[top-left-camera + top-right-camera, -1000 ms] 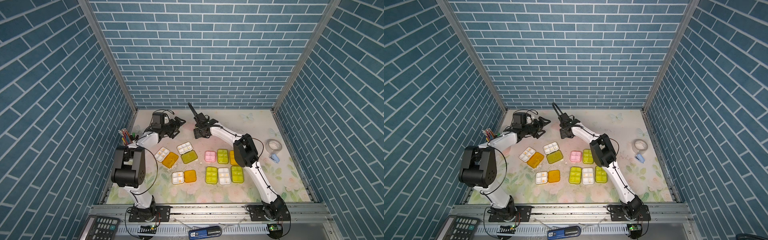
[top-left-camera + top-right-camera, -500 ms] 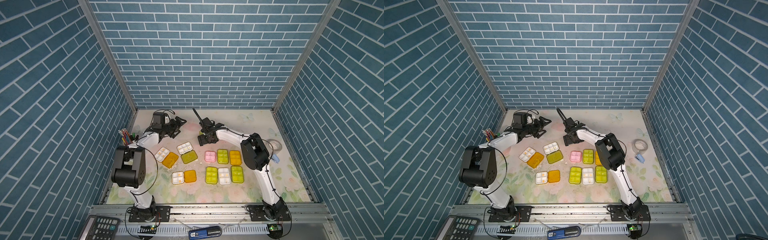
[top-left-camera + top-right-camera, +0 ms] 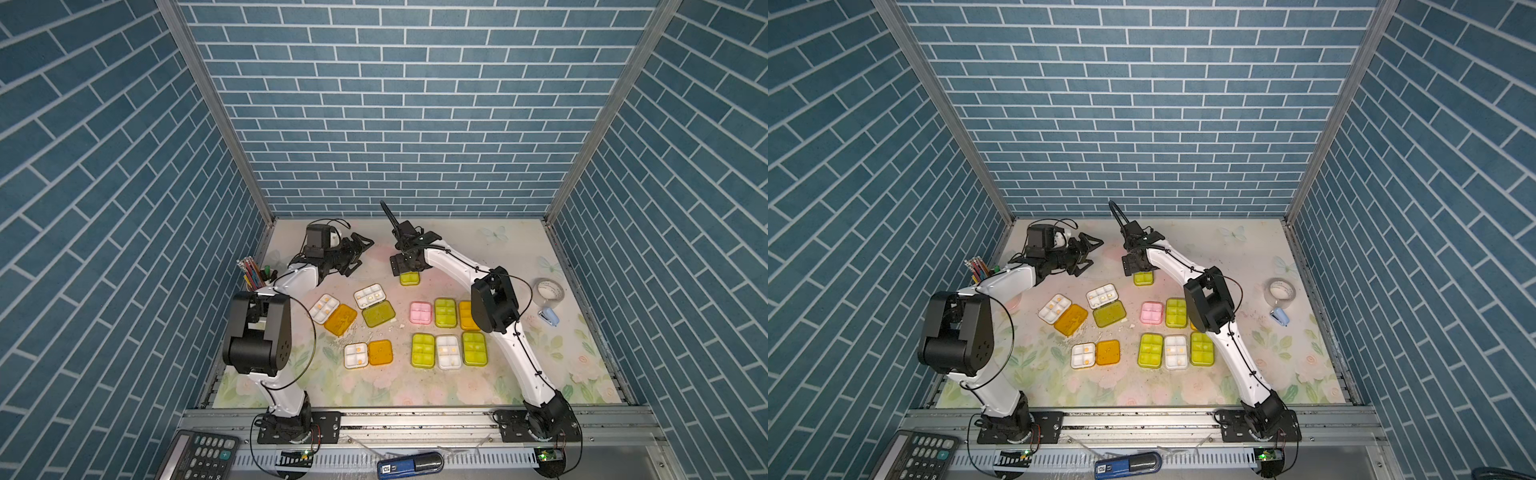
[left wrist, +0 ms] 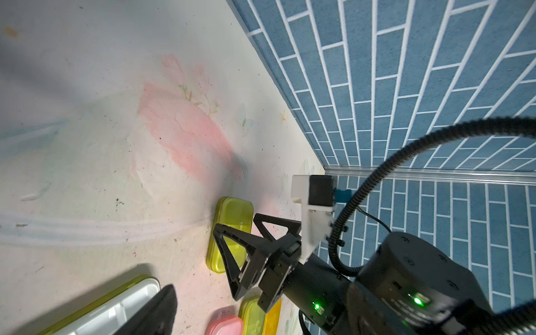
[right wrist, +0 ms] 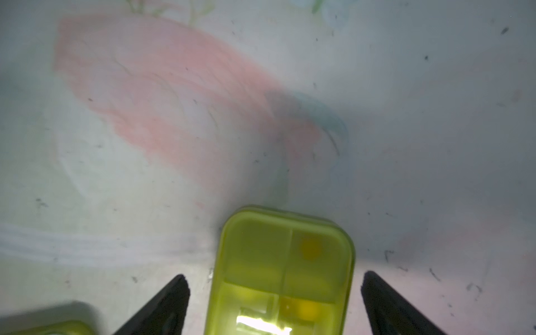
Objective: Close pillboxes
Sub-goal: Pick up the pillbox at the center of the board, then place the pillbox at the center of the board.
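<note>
Seven of the ten pillboxes appear shut; three lie open. The open ones sit left of centre in both top views: an angled orange-lid box, a green-lid box and a front orange-lid box. Six shut ones form a two-row block right of centre. The seventh, a yellow-green box, rests alone on the mat at upper centre of the floor.

Step in hand, as judged: closing the right gripper on the yellow-green box.
1. Verify that the lid sits flush. The right wrist view shows it flat; the latch edge is out of frame.
2. Close the gripper on the box and lift it before any sideways travel. Its fingers stand spread, one on each side of the box, with bare mat showing in both gaps. A sideways sweep would likely knock the box.
3. Keep the right arm high at the elbow, which overhangs the right end of the block.

Pose: the right arm rises from the lower right, bends over the block and stretches to upper centre, wrist turned down. The left arm folds up at lower left. The left gripper hovers over bare mat, upper left of the open boxes, fingers spread and holding nothing.
</note>
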